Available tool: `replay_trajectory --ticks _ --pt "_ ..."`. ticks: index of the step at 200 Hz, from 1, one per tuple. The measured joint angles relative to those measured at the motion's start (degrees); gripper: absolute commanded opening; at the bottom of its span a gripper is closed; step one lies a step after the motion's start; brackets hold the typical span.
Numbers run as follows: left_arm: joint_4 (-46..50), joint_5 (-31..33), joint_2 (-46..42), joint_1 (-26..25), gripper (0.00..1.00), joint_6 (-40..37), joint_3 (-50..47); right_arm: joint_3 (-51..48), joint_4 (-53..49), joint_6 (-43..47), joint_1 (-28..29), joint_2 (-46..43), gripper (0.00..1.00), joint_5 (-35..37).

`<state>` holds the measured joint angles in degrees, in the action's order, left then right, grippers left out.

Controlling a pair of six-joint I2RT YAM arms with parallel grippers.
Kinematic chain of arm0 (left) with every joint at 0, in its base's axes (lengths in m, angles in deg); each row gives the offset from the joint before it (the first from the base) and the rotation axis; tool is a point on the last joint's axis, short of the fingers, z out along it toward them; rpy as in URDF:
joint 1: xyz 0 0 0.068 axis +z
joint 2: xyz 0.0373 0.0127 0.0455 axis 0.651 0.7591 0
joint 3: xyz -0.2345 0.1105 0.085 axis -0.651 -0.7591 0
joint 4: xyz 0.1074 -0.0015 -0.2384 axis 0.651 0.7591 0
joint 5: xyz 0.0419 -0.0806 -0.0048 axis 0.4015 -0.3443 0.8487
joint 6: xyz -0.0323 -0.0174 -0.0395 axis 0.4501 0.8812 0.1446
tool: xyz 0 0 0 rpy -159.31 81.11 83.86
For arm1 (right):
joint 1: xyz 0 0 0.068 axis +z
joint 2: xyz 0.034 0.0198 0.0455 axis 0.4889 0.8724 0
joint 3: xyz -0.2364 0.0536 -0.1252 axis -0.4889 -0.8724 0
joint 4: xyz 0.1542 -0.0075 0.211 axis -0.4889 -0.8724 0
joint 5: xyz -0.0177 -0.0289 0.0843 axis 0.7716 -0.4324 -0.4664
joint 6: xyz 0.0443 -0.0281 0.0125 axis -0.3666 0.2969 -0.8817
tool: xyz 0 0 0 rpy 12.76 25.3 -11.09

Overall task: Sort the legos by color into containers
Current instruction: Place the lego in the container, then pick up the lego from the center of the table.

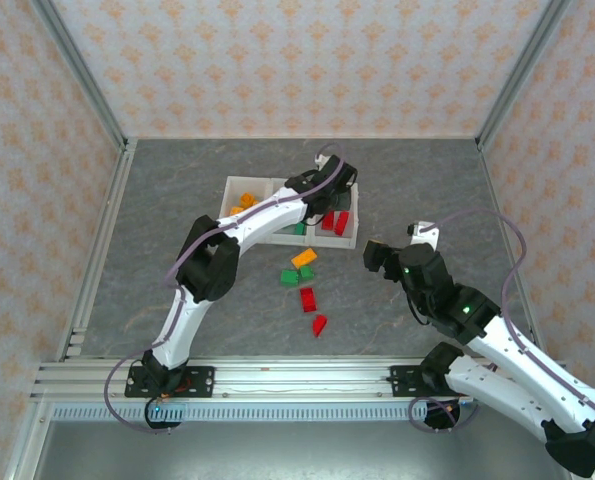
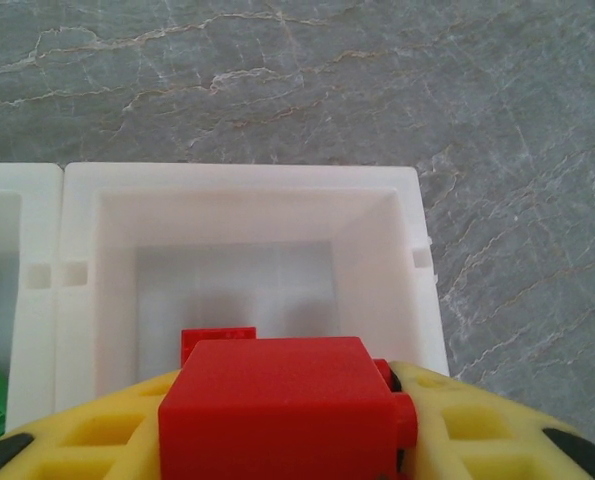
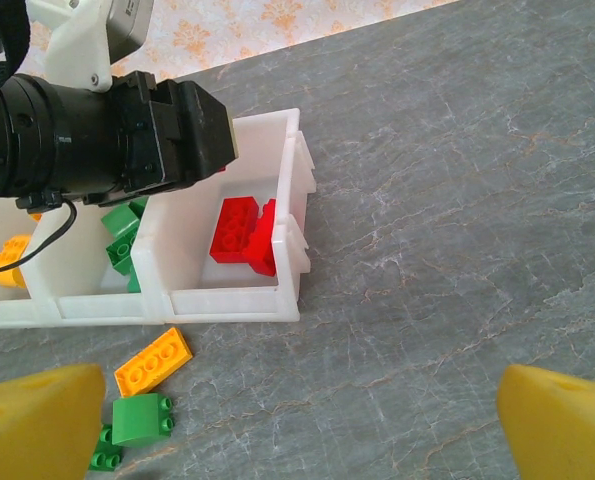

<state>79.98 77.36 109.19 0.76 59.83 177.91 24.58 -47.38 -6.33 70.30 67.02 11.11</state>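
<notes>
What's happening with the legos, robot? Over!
Left gripper holds red brick over right-hand bin. Right gripper open, empty. Several legos loose on table. Nothing blocking.

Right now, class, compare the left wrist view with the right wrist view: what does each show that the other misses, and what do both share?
Left wrist: a red brick between the left tool's yellow pads, above the end bin. Right wrist: a loose orange brick and green brick on the table. Both: that end bin with red bricks inside.

Loose legos (image 1: 307, 298) lie before the containers (image 1: 247, 181) (others inside them).
</notes>
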Motion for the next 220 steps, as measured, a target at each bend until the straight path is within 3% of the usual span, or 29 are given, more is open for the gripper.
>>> replay_trajectory --ticks 31,60,99,167,220 --pt "-3.8 0.0 0.0 0.9 0.66 1.4 -0.1 -0.2 0.0 -0.2 0.0 -0.6 1.00 0.0" --pt "-6.1 0.0 -0.3 1.4 0.86 1.8 -1.0 -0.3 0.0 -0.4 0.0 -1.0 1.00 0.0" --pt "-7.4 -0.5 -6.5 1.3 0.92 1.7 -11.0 -0.7 0.0 -0.6 0.0 -1.0 1.00 0.0" --pt "-8.7 1.0 -32.8 -0.4 0.95 1.0 -38.4 -0.7 0.0 -0.6 0.0 -0.5 1.00 0.0" --pt "-8.2 0.4 -36.3 -2.5 0.95 2.5 -51.7 -0.7 0.0 -0.6 0.0 0.8 1.00 0.0"
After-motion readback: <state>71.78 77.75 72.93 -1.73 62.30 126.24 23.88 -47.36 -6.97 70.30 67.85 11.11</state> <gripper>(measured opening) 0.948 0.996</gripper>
